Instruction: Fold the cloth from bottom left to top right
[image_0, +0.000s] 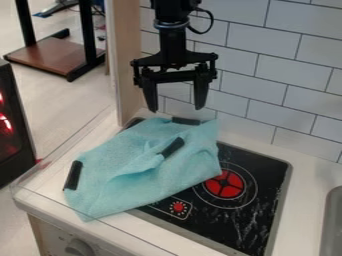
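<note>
My gripper (176, 104) hangs open above the back part of the cloth, its two fingers pointing down, apart and holding nothing. Below it the light blue cloth (133, 160) lies rumpled over the left part of the black stovetop and the white counter beside it. A raised crease runs across its middle. Black strips mark it at the left edge, near the middle and at the back edge. One cloth corner points to the front left, another to the back right near the wall.
The black stovetop (247, 220) with a red burner (224, 184) shows right of the cloth. A white tiled wall (267, 75) stands behind, a wooden post (125, 65) at back left, a sink edge (331, 225) at far right. A clear panel borders the counter's left side.
</note>
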